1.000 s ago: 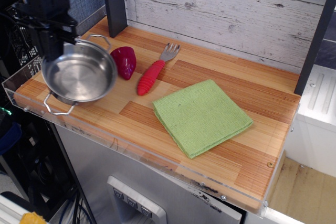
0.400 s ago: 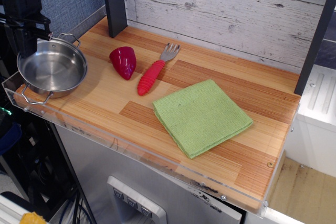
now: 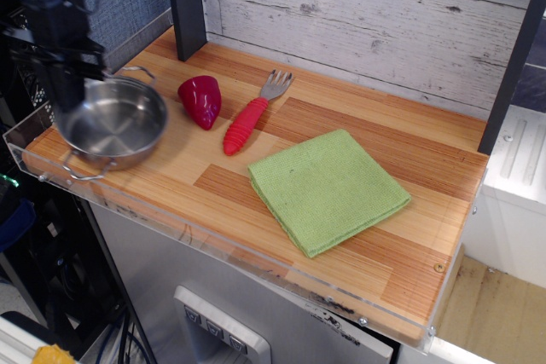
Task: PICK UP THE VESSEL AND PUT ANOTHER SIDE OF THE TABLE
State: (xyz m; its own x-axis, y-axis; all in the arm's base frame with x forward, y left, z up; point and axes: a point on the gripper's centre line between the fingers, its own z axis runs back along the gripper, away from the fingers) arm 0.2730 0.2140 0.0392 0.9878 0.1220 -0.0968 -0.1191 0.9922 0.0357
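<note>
Black claw at far left of frame, pinching the left rim of the vessel. Steel pot sits at the left end of the surface, tilted; can't tell if its base touches. Red pepper sits just right of it. My call: lift clear before traversing, keep the pot level, pass above pepper, fork and green cloth, move slowly since the rim grip is off-centre.
</note>
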